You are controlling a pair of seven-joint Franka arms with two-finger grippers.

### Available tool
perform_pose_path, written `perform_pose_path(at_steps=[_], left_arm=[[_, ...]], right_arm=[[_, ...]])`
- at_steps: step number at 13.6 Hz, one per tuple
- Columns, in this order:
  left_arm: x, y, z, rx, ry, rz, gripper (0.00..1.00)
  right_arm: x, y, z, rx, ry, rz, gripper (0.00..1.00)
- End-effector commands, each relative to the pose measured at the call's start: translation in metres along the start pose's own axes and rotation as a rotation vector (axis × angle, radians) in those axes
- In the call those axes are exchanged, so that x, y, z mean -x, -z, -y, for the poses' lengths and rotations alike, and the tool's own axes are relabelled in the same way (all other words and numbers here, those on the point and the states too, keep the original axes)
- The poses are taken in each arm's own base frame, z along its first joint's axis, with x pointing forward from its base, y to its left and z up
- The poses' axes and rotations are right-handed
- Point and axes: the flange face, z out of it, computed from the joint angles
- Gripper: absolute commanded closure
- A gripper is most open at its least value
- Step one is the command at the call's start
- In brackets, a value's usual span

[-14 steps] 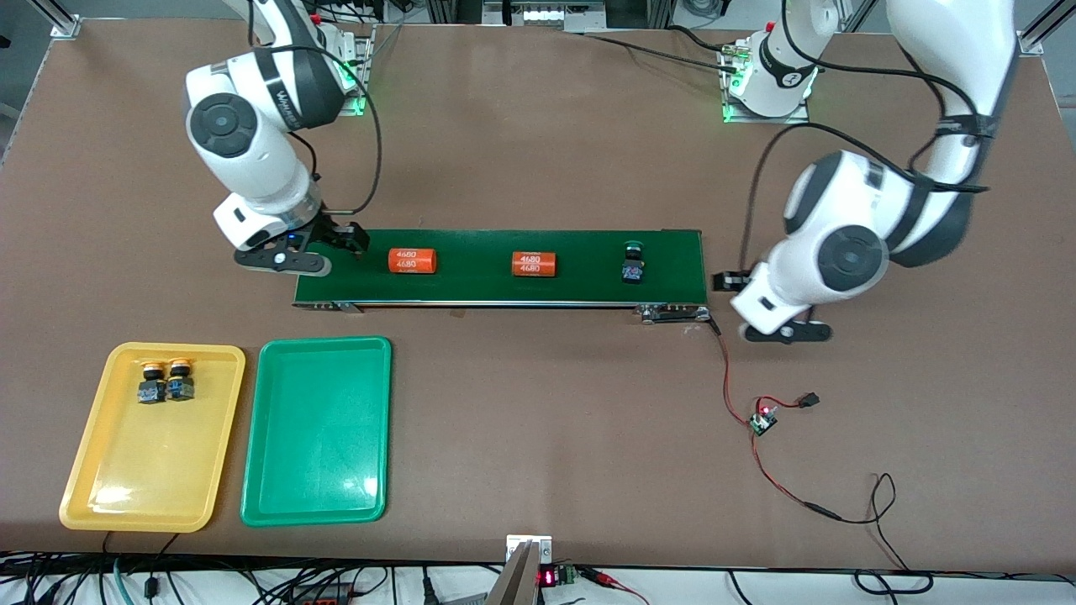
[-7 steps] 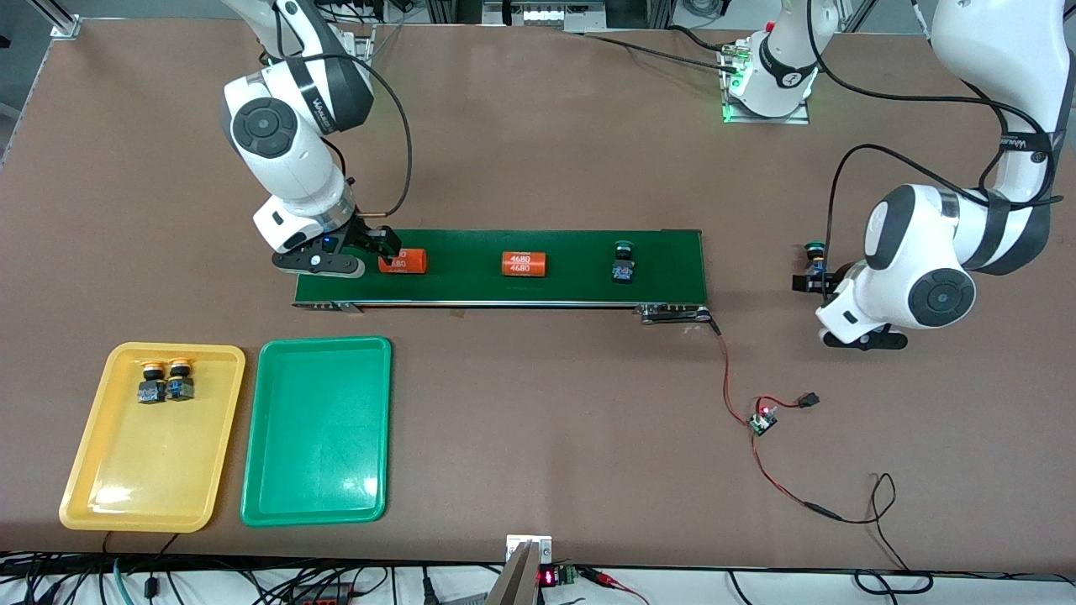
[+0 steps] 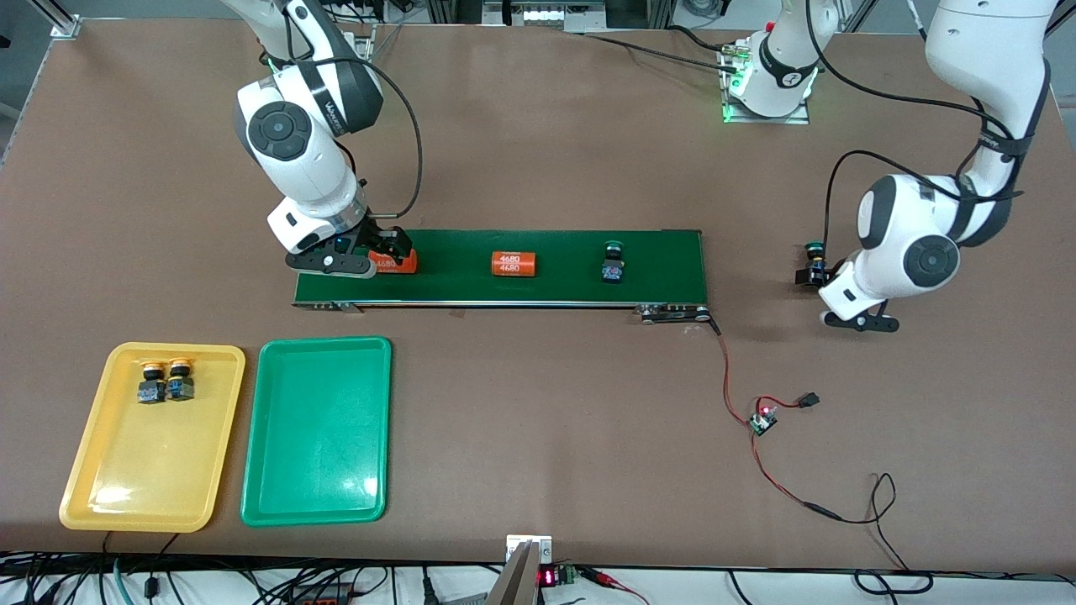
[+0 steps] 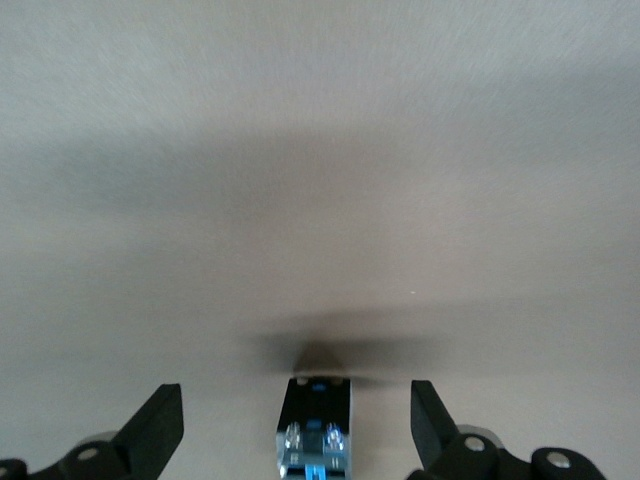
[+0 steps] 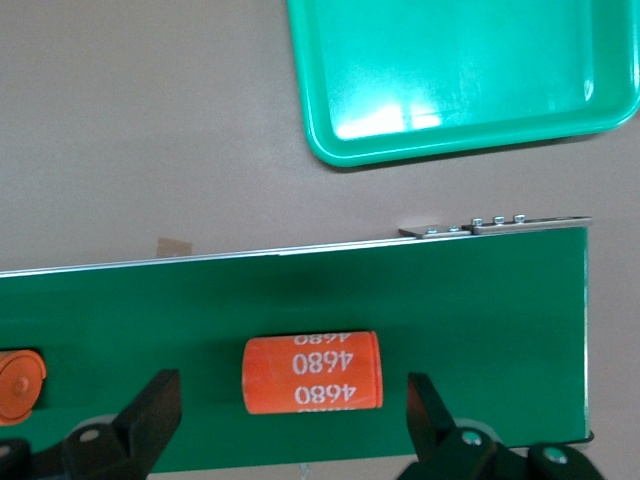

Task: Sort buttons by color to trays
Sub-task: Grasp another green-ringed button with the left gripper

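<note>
Both arms have shifted toward the left arm's end; the belt load has crept toward the right arm's end.

You have two yellow buttons (image 3: 166, 380) in the yellow tray (image 3: 92, 470); the green tray (image 3: 315, 470) holds nothing; one green button (image 3: 613, 262) rides the conveyor belt (image 3: 664, 269), another (image 3: 812, 264) stands on the worktop (image 3: 538, 437) between the wide left gripper (image 4: 297, 425) fingers, not yet gripped; your right gripper (image 5: 290, 420), also wide, straddles an orange cylinder (image 5: 311, 372).
</note>
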Motion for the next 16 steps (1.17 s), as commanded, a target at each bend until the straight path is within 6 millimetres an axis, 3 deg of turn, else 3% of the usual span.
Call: perform_pose_path(at_steps=[1, 4, 7, 11, 14, 16], left_arm=[[0.025, -0.005, -0.001, -0.011, -0.036, -0.016, 0.02], [0.030, -0.011, -0.002, -0.008, -0.039, -0.001, 0.16], [0.032, -0.013, 0.000, -0.006, -0.035, 0.011, 0.46], [0.027, -0.004, 0.001, -0.009, -0.027, -0.008, 0.77], [0.020, 0.023, -0.004, -0.008, -0.023, 0.004, 0.82], [0.001, 0.056, -0.027, -0.008, -0.055, 0.023, 0.82]], right_arm=[[0.004, 0.000, 0.003, -0.002, -0.014, 0.014, 0.00], [0.004, 0.000, 0.003, 0.001, -0.014, 0.019, 0.00], [0.003, 0.001, 0.000, 0.005, -0.018, 0.021, 0.00], [0.003, 0.002, -0.002, 0.006, -0.017, 0.020, 0.00], [0.001, 0.004, -0.004, 0.007, -0.023, 0.019, 0.00], [0.000, 0.004, -0.005, 0.008, -0.026, 0.020, 0.00]])
